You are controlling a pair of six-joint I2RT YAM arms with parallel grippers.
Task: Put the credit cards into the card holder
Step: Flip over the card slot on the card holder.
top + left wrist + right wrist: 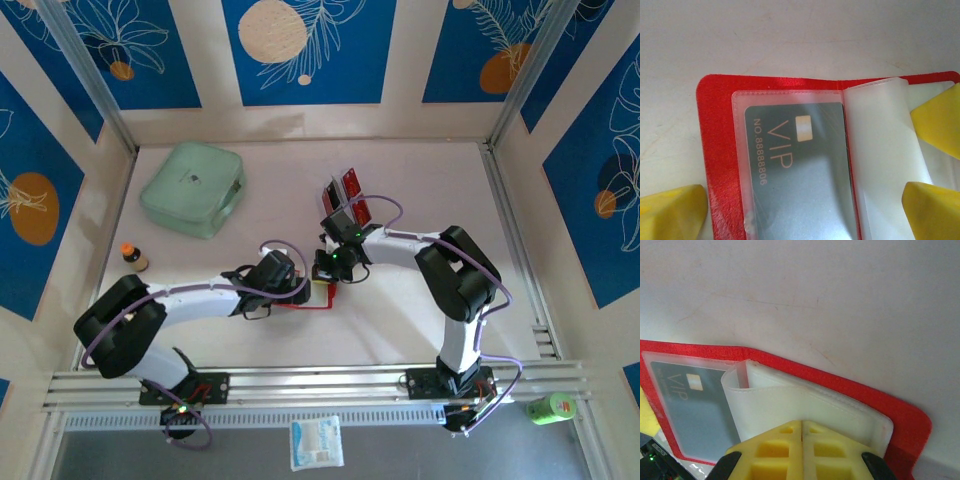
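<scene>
The card holder [717, 150] lies open on the table, red with clear inner sleeves. One credit card [800, 170], dark grey and marked VIP, sits inside the left sleeve. My left gripper [802, 212] is open, with a yellow finger on either side of that sleeve. My right gripper [802, 427] is shut, its tips resting on the bunched translucent sleeves [805, 400] of the right half, which curl up at the fold. From above, both grippers [303, 286] [335, 267] meet over the card holder [305, 306]. More red credit cards [350, 190] stand in a clear rack behind them.
A mint-green case [193, 187] lies at the back left. A small bottle [133, 257] stands near the left wall. Off the table's near edge are a white packet [316, 441] and a green object [552, 407]. Metal rails line the table's sides.
</scene>
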